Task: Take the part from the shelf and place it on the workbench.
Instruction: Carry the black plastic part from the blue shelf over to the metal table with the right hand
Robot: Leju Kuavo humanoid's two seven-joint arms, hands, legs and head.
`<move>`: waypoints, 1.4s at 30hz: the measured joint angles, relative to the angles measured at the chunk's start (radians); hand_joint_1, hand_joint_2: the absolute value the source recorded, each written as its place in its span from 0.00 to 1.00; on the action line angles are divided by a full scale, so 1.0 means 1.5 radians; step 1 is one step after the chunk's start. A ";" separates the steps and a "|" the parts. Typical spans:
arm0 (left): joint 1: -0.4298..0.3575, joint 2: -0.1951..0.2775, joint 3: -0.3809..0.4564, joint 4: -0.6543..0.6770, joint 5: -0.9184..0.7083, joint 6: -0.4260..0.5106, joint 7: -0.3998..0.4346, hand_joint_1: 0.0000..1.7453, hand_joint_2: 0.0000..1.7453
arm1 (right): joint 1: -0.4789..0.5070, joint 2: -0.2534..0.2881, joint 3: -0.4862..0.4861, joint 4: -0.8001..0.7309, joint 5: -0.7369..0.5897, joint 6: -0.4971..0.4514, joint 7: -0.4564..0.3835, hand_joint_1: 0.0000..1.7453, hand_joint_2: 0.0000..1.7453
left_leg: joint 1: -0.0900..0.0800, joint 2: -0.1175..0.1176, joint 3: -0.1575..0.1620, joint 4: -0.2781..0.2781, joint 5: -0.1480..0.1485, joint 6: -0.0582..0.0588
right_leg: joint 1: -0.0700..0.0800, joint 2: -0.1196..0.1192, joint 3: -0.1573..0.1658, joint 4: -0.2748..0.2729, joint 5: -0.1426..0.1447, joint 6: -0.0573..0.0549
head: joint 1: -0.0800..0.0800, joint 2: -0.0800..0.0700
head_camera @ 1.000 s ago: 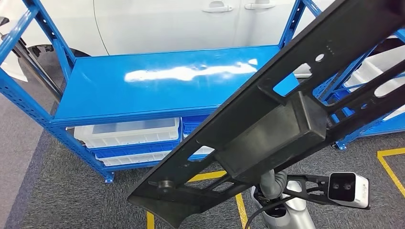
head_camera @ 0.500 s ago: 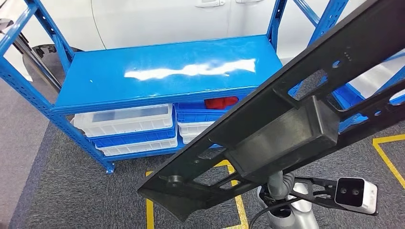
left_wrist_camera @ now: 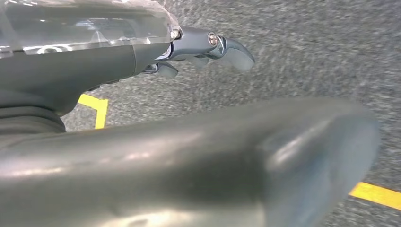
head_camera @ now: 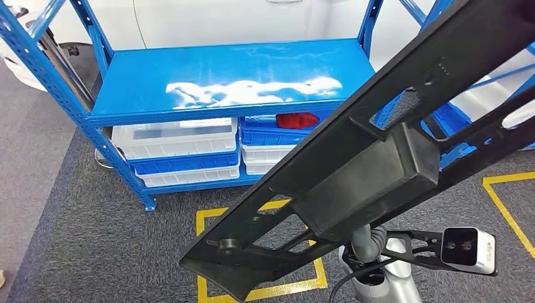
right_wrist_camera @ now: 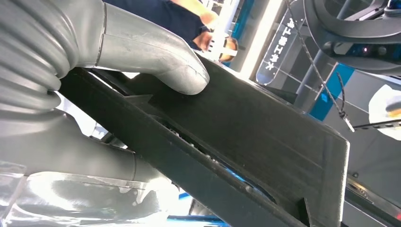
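The part (head_camera: 359, 170) is a long black frame with cut-outs and a box-shaped block in its middle. It slants across the head view from low centre to the top right, in front of the blue shelf (head_camera: 233, 76), whose top board is bare. My right hand (right_wrist_camera: 108, 80) grips the part (right_wrist_camera: 246, 137), thumb pressed on its flat face; in the head view the part hides that hand and the silver right forearm (head_camera: 378, 278) shows below it. My left hand (left_wrist_camera: 118, 56) hangs over grey carpet, holding nothing, its fingers (left_wrist_camera: 227, 47) apart from the thumb.
White and blue bins (head_camera: 183, 148) fill the shelf's lower level, with a red item (head_camera: 296, 118) among them. Yellow floor lines (head_camera: 208, 218) mark the carpet before the shelf. A white car (head_camera: 221, 22) stands behind. A second blue rack (head_camera: 467, 107) is at right. A person (right_wrist_camera: 198, 23) stands near.
The whole picture has shifted: the shelf now sits higher and farther off, with more carpet and the yellow lines showing. The part stays held in about the same place in my view.
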 joint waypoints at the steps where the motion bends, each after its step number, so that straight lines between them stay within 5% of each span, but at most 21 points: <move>1: 0.000 -0.001 0.001 0.000 0.001 0.000 0.000 0.00 0.00 | 0.000 0.000 0.000 0.002 -0.001 0.002 0.000 1.00 1.00 | 0.000 0.000 -0.008 0.001 0.006 -0.001 | 0.000 0.000 0.004 0.014 0.009 0.000 | 0.000 0.000; 2: 0.000 -0.002 0.003 0.000 0.003 0.000 0.000 0.00 0.00 | 0.000 0.000 -0.001 0.004 -0.003 0.003 0.000 1.00 1.00 | -0.001 0.000 -0.016 0.002 0.012 -0.002 | 0.000 0.000 0.021 0.004 0.027 -0.001 | 0.000 0.000; 4: 0.000 -0.006 0.004 0.000 0.003 0.001 0.000 0.00 0.00 | -0.001 -0.001 -0.003 0.006 -0.008 0.005 0.000 1.00 1.00 | -0.002 0.000 -0.026 0.003 0.020 -0.005 | 0.002 0.000 0.083 -0.077 0.055 -0.009 | 0.000 0.000; 6: 0.000 -0.008 0.005 0.000 0.004 0.001 0.000 0.00 0.00 | -0.002 -0.001 -0.005 0.006 -0.011 0.008 -0.001 1.00 1.00 | -0.003 0.000 -0.030 0.005 0.027 -0.011 | 0.006 -0.001 0.140 -0.163 0.047 -0.017 | 0.000 0.000; 8: 0.000 -0.010 0.005 0.000 0.004 0.001 0.000 0.00 0.00 | -0.003 -0.001 -0.009 0.006 -0.011 0.012 -0.002 1.00 1.00 | -0.003 0.001 -0.032 0.005 0.034 -0.019 | 0.009 -0.001 0.154 -0.192 0.038 -0.025 | 0.000 0.000; 11: 0.000 -0.011 0.005 0.000 0.004 0.001 0.001 0.00 0.00 | -0.002 0.000 -0.017 0.006 -0.008 0.015 -0.002 1.00 1.00 | -0.002 0.000 -0.044 0.028 0.017 -0.029 | 0.005 -0.002 0.149 -0.199 0.050 -0.040 | 0.000 0.000; 14: 0.000 -0.012 0.006 0.000 0.005 0.000 0.002 0.00 0.00 | -0.002 0.000 -0.024 0.007 -0.008 0.020 -0.003 1.00 1.00 | 0.000 -0.002 -0.089 0.147 -0.055 -0.036 | 0.004 -0.002 0.138 -0.199 0.059 -0.046 | 0.000 0.000; 16: 0.000 -0.013 0.007 0.000 0.005 -0.001 0.003 0.00 0.00 | -0.002 0.000 -0.031 0.007 -0.010 0.026 -0.003 1.00 1.00 | 0.001 -0.002 -0.101 0.195 -0.069 -0.039 | 0.004 0.003 0.131 -0.196 0.063 -0.045 | 0.000 0.000; 18: 0.000 -0.014 0.007 0.000 0.006 -0.003 0.004 0.00 0.00 | -0.003 0.000 -0.038 0.007 -0.012 0.032 -0.004 1.00 1.00 | 0.002 -0.005 -0.065 0.145 -0.037 -0.039 | 0.004 0.010 0.125 -0.191 0.064 -0.042 | 0.000 0.000; 21: 0.000 -0.015 0.007 0.000 0.006 -0.007 0.004 0.00 0.00 | -0.006 0.000 -0.047 0.007 -0.014 0.040 -0.005 1.00 1.00 | 0.005 -0.035 0.005 0.027 -0.007 -0.033 | 0.003 0.024 0.117 -0.183 0.065 -0.035 | 0.000 0.000; 24: 0.000 -0.017 0.008 0.000 0.006 -0.008 0.004 0.00 0.00 | -0.007 0.000 -0.053 0.007 -0.015 0.049 -0.006 1.00 1.00 | 0.005 -0.032 0.012 0.009 -0.009 -0.025 | 0.003 0.041 0.109 -0.181 0.070 -0.022 | 0.000 0.000; 26: -0.003 -0.020 0.008 0.000 0.007 -0.008 0.004 0.00 0.00 | -0.009 0.000 -0.058 0.007 -0.015 0.051 -0.005 1.00 1.00 | 0.008 -0.020 0.011 0.003 -0.005 -0.016 | 0.004 0.035 0.098 -0.164 0.059 -0.015 | 0.000 0.000; 29: -0.004 -0.022 0.009 0.000 0.009 -0.008 0.005 0.00 0.00 | -0.011 0.000 -0.061 0.007 -0.014 0.054 -0.002 1.00 1.00 | 0.006 0.000 0.007 0.001 -0.002 -0.007 | 0.001 0.013 0.040 -0.048 0.001 -0.008 | 0.000 0.000; 31: -0.003 -0.023 0.010 0.000 0.010 -0.008 0.006 0.00 0.00 | -0.011 0.000 -0.063 0.007 -0.011 0.058 -0.001 1.00 1.00 | 0.005 0.013 0.006 0.001 -0.002 -0.006 | -0.002 0.009 0.012 0.007 -0.011 -0.005 | 0.000 0.000; 33: -0.004 -0.024 0.011 0.000 0.011 -0.008 0.007 0.00 0.00 | -0.011 0.000 -0.065 0.007 -0.010 0.062 -0.001 1.00 1.00 | 0.005 0.026 0.006 0.002 -0.003 -0.007 | -0.003 0.000 0.032 -0.033 0.024 -0.005 | 0.000 0.000; 35: -0.005 -0.026 0.012 0.000 0.011 -0.008 0.006 0.00 0.00 | -0.012 0.000 -0.068 0.005 -0.009 0.064 -0.002 1.00 1.00 | 0.003 0.036 0.009 0.004 -0.005 -0.010 | 0.000 -0.031 0.079 -0.126 0.065 -0.010 | 0.000 0.000; 37: -0.004 -0.028 0.014 0.000 0.011 -0.008 0.005 0.00 0.00 | -0.015 0.000 -0.070 0.002 -0.005 0.066 -0.006 1.00 1.00 | -0.001 0.047 0.009 0.005 -0.006 -0.017 | 0.007 -0.054 0.099 -0.175 0.077 -0.018 | 0.000 0.000; 40: -0.005 -0.029 0.015 0.000 0.010 -0.008 0.001 0.00 0.00 | -0.016 0.000 -0.075 -0.005 0.011 0.065 -0.017 1.00 1.00 | -0.002 0.060 0.010 0.008 -0.011 -0.027 | 0.007 -0.037 0.094 -0.181 0.080 -0.030 | 0.000 0.000; 42: -0.006 -0.031 0.015 0.000 0.007 -0.008 -0.003 0.00 0.00 | -0.016 0.000 -0.077 -0.013 0.030 0.057 -0.026 1.00 1.00 | 0.001 0.037 -0.004 0.042 -0.037 -0.033 | 0.004 -0.022 0.094 -0.184 0.084 -0.038 | 0.000 0.000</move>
